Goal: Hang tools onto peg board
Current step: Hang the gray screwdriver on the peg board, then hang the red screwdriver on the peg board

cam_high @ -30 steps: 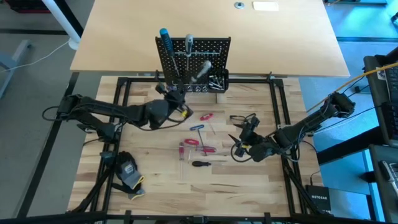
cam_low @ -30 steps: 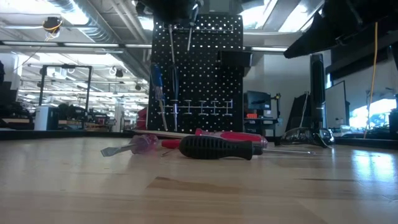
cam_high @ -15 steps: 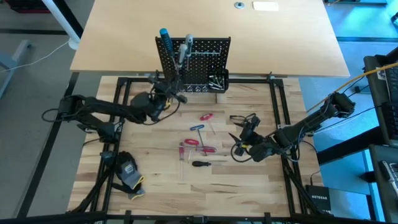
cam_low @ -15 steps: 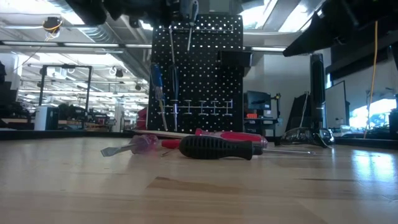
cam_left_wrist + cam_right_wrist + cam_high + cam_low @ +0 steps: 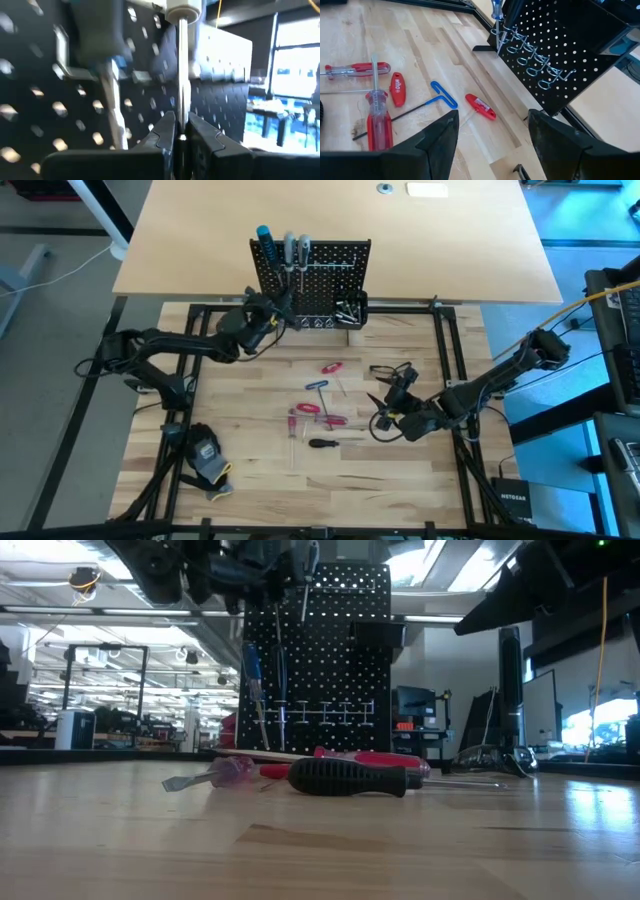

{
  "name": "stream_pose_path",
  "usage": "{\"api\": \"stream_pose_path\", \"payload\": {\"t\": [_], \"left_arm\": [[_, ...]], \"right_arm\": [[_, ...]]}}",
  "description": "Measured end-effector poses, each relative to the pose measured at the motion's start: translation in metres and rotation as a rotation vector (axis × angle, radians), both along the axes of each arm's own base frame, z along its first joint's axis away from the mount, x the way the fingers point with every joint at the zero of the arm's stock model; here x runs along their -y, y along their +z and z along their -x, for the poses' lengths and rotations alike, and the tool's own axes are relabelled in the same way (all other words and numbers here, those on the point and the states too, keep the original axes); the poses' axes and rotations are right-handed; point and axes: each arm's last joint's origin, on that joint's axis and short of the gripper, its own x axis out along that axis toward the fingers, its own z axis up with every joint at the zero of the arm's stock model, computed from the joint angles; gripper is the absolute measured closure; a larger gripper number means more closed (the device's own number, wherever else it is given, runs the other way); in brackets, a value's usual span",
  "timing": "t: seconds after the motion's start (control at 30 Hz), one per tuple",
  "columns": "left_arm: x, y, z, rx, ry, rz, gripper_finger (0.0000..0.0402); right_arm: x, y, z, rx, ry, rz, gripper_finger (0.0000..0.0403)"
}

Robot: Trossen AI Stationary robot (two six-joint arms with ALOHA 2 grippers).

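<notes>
The black peg board [image 5: 318,275] stands upright at the table's far side. A blue-handled screwdriver [image 5: 263,233] and a grey-handled one [image 5: 303,246] are on it. My left gripper [image 5: 272,314] is at the board's foot, shut on a second grey-handled screwdriver [image 5: 289,246] held upright against the board. My right gripper [image 5: 383,418] is open and empty at the right. Red screwdrivers [image 5: 305,409], a blue T-shaped key [image 5: 318,386], a small red tool [image 5: 331,367] and a black-handled screwdriver [image 5: 323,444] lie flat on the table. My left gripper pinches the screwdriver's silver shaft [image 5: 181,102] between its two fingers [image 5: 165,134], well below the grey handle [image 5: 182,7]. The fingers come from the table's near side, across the shaft. The screwdriver stands upright, handle up, clear of the table and close to the board's face.
A small black bin [image 5: 351,309] with silver bits hangs on the board's right side. Wire hooks [image 5: 535,65] run along the board's lower part. A black-and-yellow glove [image 5: 205,455] lies at the near left. A tan tabletop [image 5: 440,240] lies behind the board.
My left gripper has gone toward the table's far edge and a little left, up to the peg board. The grey-handled screwdriver it holds has turned from slanting to upright and now stands beside the other grey handle.
</notes>
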Motion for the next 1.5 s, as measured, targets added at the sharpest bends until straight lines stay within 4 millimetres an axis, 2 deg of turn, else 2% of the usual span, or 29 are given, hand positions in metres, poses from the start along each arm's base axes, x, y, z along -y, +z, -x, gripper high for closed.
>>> {"api": "stream_pose_path", "payload": {"t": [0.17,0.73,0.97,1.3,1.5], "left_arm": [[-0.006,-0.006,-0.01,-0.024,0.005,0.002,0.0384],[-0.029,-0.012,-0.002,-0.037,0.064,0.07,0.0372],[-0.029,-0.013,-0.003,-0.044,0.059,0.077,0.0375],[-0.027,-0.017,-0.005,-0.045,0.024,0.113,0.0328],[-0.026,-0.017,-0.006,-0.058,0.016,0.103,0.0283]], "right_arm": [[-0.001,-0.004,-0.002,-0.012,-0.005,0.012,0.0164],[-0.002,-0.005,-0.002,-0.021,0.005,0.003,0.0164],[-0.002,-0.005,-0.002,-0.021,0.005,0.002,0.0164],[-0.002,-0.005,-0.002,-0.019,0.005,0.001,0.0164],[-0.002,-0.005,-0.002,-0.019,0.005,0.001,0.0164]]}}
